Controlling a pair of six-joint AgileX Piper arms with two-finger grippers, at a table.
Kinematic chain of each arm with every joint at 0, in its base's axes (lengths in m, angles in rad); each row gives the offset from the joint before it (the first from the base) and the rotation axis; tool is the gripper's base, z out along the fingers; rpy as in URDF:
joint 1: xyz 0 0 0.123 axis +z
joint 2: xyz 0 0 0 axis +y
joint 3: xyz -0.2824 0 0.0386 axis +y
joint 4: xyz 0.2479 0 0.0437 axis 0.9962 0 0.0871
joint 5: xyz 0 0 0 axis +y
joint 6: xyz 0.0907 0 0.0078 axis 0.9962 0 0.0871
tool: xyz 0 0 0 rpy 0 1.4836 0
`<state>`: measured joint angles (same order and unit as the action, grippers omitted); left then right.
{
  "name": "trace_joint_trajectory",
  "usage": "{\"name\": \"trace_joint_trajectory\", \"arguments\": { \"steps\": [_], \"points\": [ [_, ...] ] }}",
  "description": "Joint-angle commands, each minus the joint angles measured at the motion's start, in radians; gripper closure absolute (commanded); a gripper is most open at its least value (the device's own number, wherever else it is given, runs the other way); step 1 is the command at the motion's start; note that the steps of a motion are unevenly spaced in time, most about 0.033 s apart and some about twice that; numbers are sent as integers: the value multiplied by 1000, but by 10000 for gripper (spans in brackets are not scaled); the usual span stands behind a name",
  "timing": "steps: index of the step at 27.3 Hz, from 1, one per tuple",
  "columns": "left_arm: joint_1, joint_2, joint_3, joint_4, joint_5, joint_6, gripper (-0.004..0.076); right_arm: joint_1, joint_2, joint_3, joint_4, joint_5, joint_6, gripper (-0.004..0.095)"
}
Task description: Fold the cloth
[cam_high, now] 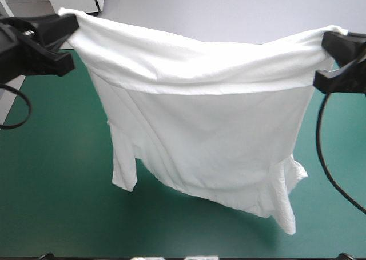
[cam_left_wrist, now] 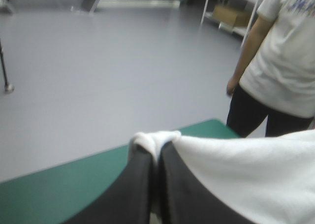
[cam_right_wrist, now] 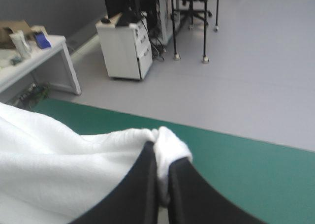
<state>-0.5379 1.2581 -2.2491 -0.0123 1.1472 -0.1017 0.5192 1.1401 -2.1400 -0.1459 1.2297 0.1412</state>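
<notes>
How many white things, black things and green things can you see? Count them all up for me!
White: at least 4, a drawer cabinet, a desk, a person's top and the T-shirt, hanging up in the air.
Black: at least 3, a person's trousers, plus the left claw and the right claw, each pinching a top corner of the shirt.
Teal-green: 1, the table cover.
Total: at least 8

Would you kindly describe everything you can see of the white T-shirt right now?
The T-shirt is white, soft, lightly wrinkled fabric, hanging spread like a curtain over the teal-green table. The left gripper and right gripper each pinch a top corner, a small tuft poking past the shut fingers. Its upper edge sags slightly between them, with a fold line running across below it. Two short sleeves dangle at the lower corners. Whether the lowest part touches the table cannot be told.
</notes>
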Motion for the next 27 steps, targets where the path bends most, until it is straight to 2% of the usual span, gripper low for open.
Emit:
{"name": "trace_joint_trajectory", "arguments": {
  "steps": [1, 3, 9, 13, 17, 20, 23, 27],
  "points": [
    [-6, -16, -123, -120, -168, 53, 734, 2, 22, -162, 44, -78, -35, 918],
    [-6, -16, -159, -149, -201, 55, 734, 2, 39, -243, 81, -91, -55, 919],
    [-6, 6, -167, -117, -217, 91, 734, 2, 72, -275, 70, -102, -50, 919],
    [-6, 78, -167, -21, -217, 74, 734, 2, 144, -275, 8, -100, -50, 919],
    [-6, 186, -167, 180, -227, -5, 734, 2, 254, -275, -110, -121, -39, 921],
    [-6, 270, -167, 286, -278, -11, 734, 2, 343, -275, -248, -197, 15, 921],
    [-6, 339, -167, 354, -382, -15, 734, -6, 427, -275, -368, -300, 73, 922],
    [18, 392, -169, 438, -543, -112, 734, -55, 512, -275, -384, -488, 93, 921]
  ]
}}
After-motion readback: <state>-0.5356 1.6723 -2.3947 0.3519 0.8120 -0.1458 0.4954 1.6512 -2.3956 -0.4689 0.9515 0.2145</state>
